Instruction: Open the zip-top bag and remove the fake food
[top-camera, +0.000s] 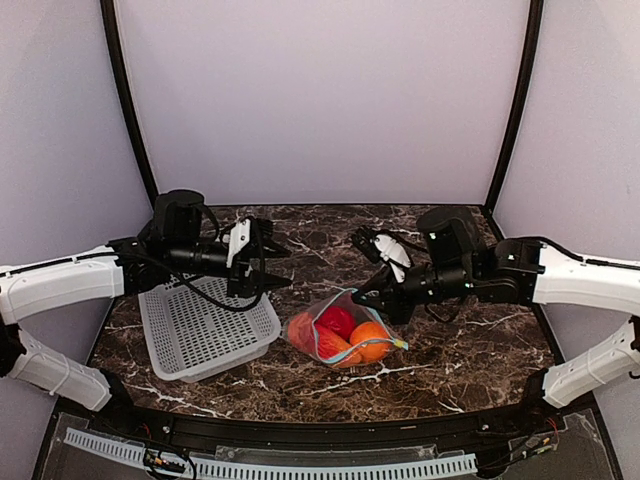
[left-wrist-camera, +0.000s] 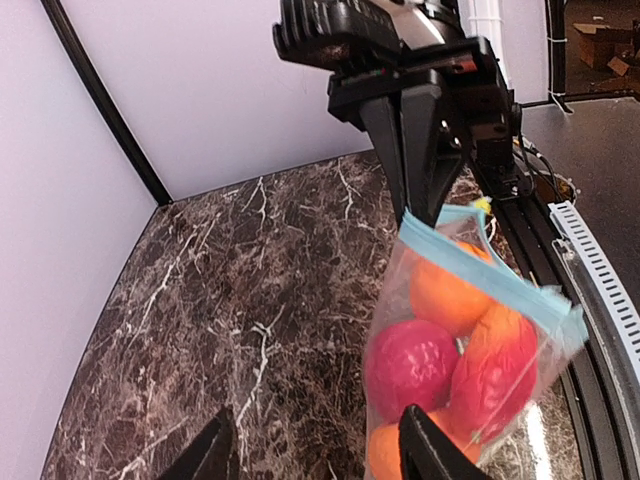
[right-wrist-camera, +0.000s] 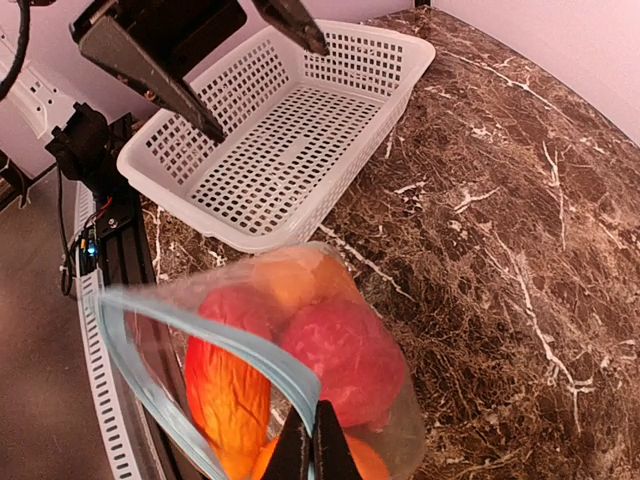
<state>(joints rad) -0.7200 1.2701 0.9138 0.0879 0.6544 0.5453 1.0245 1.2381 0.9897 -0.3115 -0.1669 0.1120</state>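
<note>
— Looking from above, what is the right gripper (top-camera: 362, 297) doing?
— It is pinching the teal zip strip of the zip-top bag (top-camera: 345, 338). The bag is hanging just below it above the marbled surface (top-camera: 470, 350), and the fake food (top-camera: 338, 320) is sitting inside. The left gripper (top-camera: 286, 267) is hovering with jaws spread, near the bag but apart from it, and the white basket (top-camera: 205, 335) is lying beneath it.

— And what is the left wrist camera showing?
— The left gripper (left-wrist-camera: 315, 440) is gaping and holding nothing. Ahead of it, the bag (left-wrist-camera: 500, 400) is hanging from the clamped right gripper (left-wrist-camera: 422, 210).

— And the right wrist camera?
— The right gripper (right-wrist-camera: 315, 445) is squeezing the bag (right-wrist-camera: 225, 290) at its strip. The food (right-wrist-camera: 340, 355) is bulging just beyond the fingertips. Farther ahead, the released left gripper (right-wrist-camera: 270, 90) is hanging over the basket (right-wrist-camera: 330, 160). The zip is open.
</note>
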